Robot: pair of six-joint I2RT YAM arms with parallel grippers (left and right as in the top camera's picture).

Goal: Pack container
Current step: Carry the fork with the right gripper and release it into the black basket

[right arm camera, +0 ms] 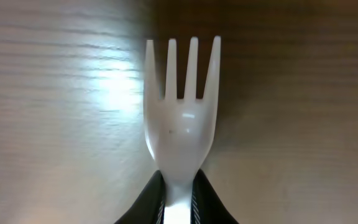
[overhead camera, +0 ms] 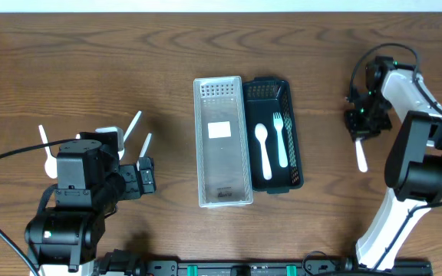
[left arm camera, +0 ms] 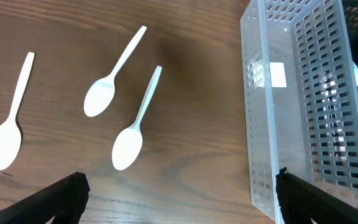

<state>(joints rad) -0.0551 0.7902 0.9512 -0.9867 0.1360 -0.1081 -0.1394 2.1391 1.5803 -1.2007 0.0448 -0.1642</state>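
Pinching the neck of a white fork (right arm camera: 180,124) between right gripper (right arm camera: 179,196) fingers, well right of the 2 side-by-side bins mid-table: black container (overhead camera: 295,146), clear container (overhead camera: 199,146). Holding left gripper (left arm camera: 182,202) fingers spread wide above loose spoons (left arm camera: 128,146).

The table (overhead camera: 129,61) is dark brown wood grain. The spoons (left arm camera: 128,149) and fork (right arm camera: 180,124) are white. The clear basket (overhead camera: 221,165) has rows of slots; the black basket (overhead camera: 271,92) is latticed.
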